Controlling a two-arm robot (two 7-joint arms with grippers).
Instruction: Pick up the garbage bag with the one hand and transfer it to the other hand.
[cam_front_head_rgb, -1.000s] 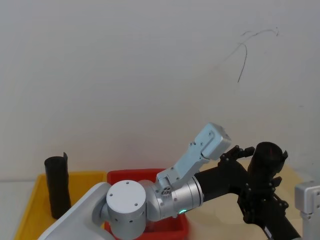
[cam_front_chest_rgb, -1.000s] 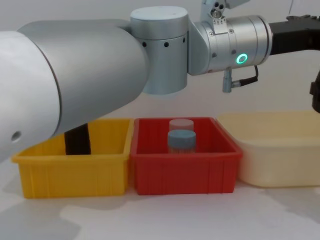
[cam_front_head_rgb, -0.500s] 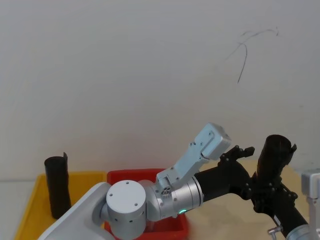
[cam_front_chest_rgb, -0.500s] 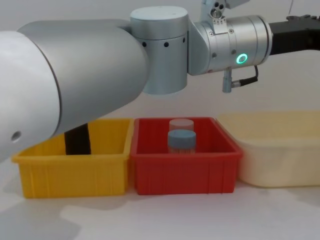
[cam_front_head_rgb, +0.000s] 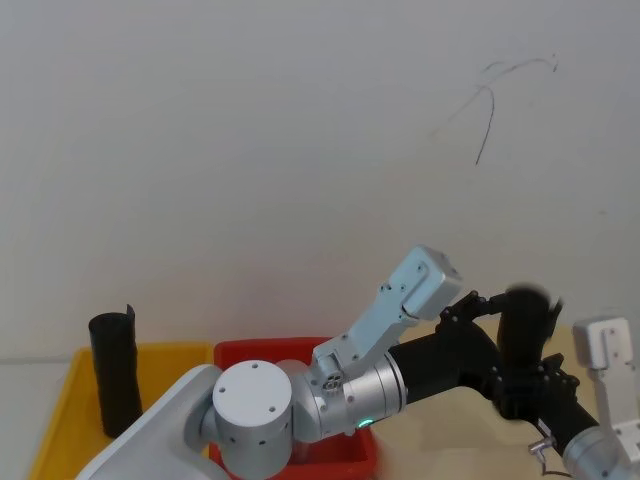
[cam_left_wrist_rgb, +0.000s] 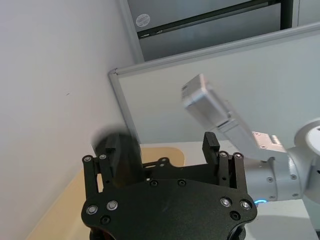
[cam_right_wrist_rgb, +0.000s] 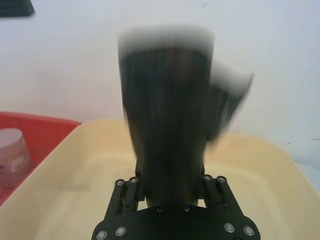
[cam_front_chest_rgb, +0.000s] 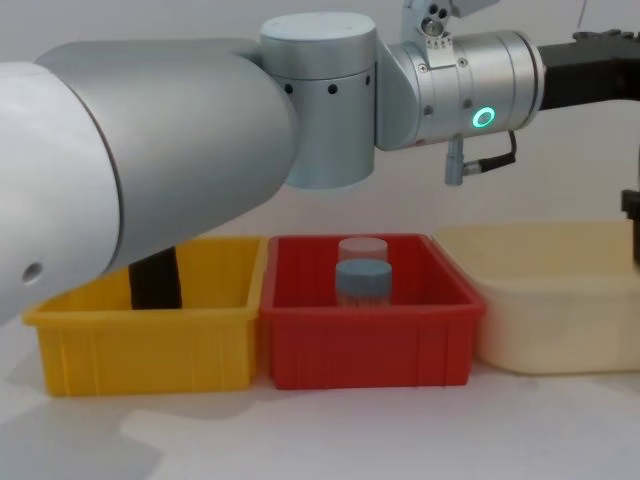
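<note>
- Garbage bag (cam_front_head_rgb: 525, 315), a motion-blurred black bundle, now sits closer to the left gripper (cam_left_wrist_rgb: 159, 150) than half a second ago.
- It stands upright out of the right gripper (cam_front_head_rgb: 535, 388), which clamps its lower end above the cream bin (cam_right_wrist_rgb: 260, 165).
- Left gripper's prongs are spread wide, with the bag just beside one prong; contact is unclear.
- Left arm reaches rightward, high above the red bin (cam_front_chest_rgb: 370, 345).

The robot's thick silver-grey cylindrical left arm (cam_front_chest_rgb: 200, 150) stretches high across the front of its body toward the right side. A green ring (cam_front_chest_rgb: 484, 117) glows at the wrist. Its black pronged left gripper (cam_left_wrist_rgb: 160, 144) has its two fingers spread wide apart. Just beside it, the slim black right gripper (cam_front_head_rgb: 524, 362) points upward from the silver right wrist (cam_front_head_rgb: 598, 455) at the lower right, fingers closed on a blurred black garbage bag (cam_right_wrist_rgb: 167, 110).
</note>
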